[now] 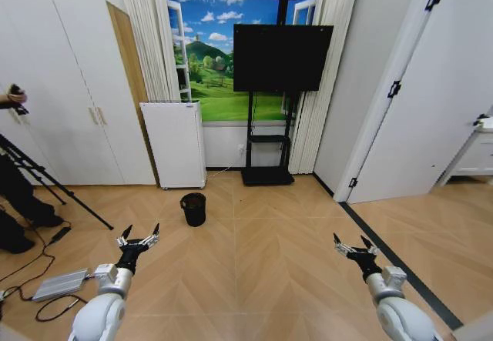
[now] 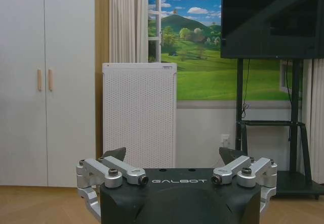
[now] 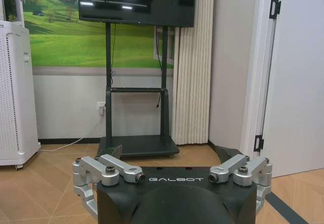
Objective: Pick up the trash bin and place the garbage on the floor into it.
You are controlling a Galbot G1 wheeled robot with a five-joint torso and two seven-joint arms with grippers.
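Where grippers gape, "GALBOT" lettering

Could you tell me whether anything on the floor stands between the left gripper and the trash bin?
Nothing visible does. In the head view, bare wood floor runs from the open left gripper to the trash bin, which stands ahead of it before the white appliance.
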